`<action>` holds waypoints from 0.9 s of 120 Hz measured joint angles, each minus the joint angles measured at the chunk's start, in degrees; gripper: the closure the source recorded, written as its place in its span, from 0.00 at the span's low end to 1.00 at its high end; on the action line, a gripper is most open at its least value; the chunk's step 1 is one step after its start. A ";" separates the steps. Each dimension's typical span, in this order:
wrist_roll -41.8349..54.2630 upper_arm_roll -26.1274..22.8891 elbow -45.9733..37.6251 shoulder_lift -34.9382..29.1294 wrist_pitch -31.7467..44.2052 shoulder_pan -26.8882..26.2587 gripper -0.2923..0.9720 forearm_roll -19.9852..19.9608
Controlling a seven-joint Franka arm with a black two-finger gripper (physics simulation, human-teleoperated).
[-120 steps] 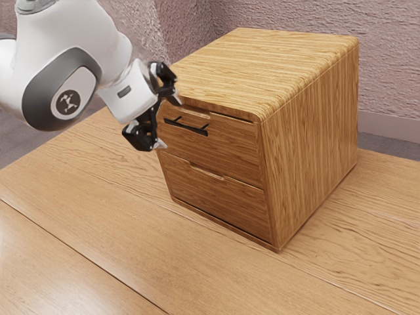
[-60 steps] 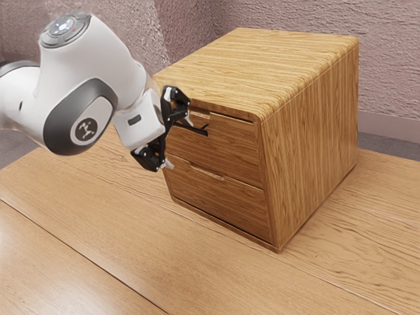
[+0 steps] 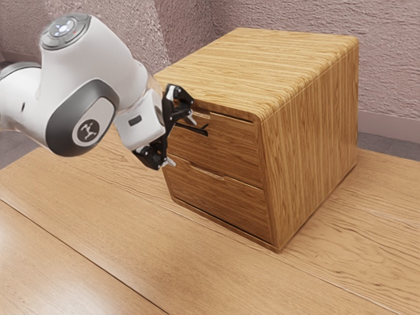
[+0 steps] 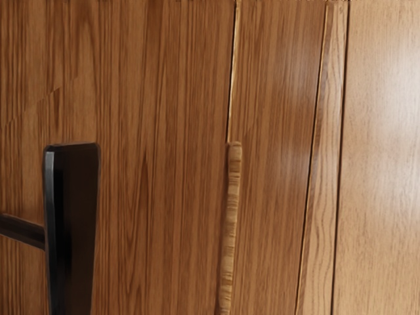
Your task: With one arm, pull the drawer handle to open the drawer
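A wooden cabinet with two drawers stands on the table. The top drawer looks shut and carries a thin black handle. My black gripper is at that handle's end on the exterior view's left. It is open, with one finger above the handle and the other below it. In the wrist view the black handle is close in front of the hand on the top drawer's front.
The lower drawer has a flat wooden handle, which the wrist view shows as a pale strip. The wooden table spreads wide in front of the cabinet. A rough wall rises behind.
My arm has swung toward the exterior view's right and brought the gripper from beside the cabinet's corner onto the handle's end. In the last half second it edged slightly closer.
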 joint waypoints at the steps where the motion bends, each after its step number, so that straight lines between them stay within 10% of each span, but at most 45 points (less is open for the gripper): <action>1: 0.03 0.00 0.00 0.01 0.02 -0.02 0.25 0.00; 108: 2.05 0.99 -1.72 0.23 0.62 0.97 0.23 0.04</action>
